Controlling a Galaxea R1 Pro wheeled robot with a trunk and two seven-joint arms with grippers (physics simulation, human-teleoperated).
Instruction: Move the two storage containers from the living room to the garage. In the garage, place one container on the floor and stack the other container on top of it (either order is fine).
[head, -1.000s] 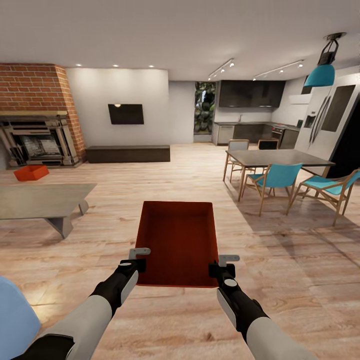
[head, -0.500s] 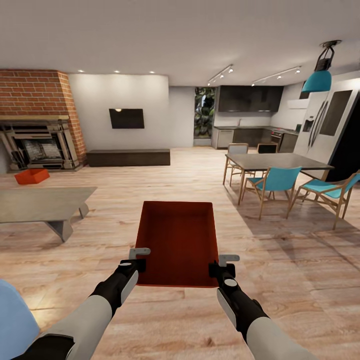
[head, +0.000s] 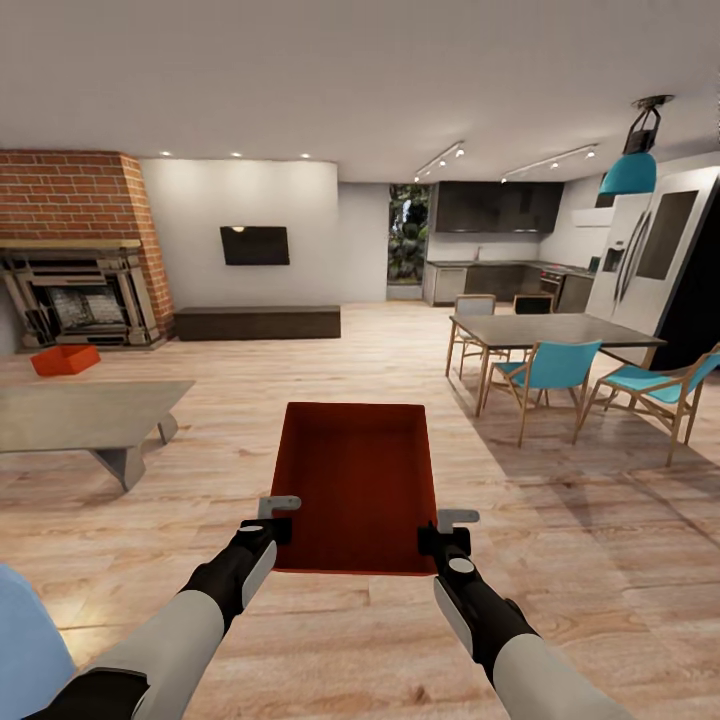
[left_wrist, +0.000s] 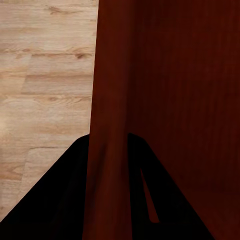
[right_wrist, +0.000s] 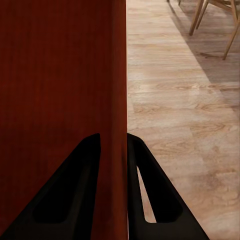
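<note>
Head view: red-orange storage container (head: 355, 480) held level over light wood floor (head: 560, 560), open top up, nothing inside. Left gripper (head: 279, 516) pinched on near-left wall, right gripper (head: 446, 528) pinched on near-right wall. Second storage container (head: 64, 359) well apart, on floor before brick fireplace (head: 75, 290), beyond low grey table (head: 85, 412). Dining table (head: 550, 330) with teal chairs (head: 552, 368) off to right; path ahead open. Wrist views: dark fingers (left_wrist: 65, 200) (right_wrist: 65, 195) straddle thin container wall, inside and out, closed against it.
</note>
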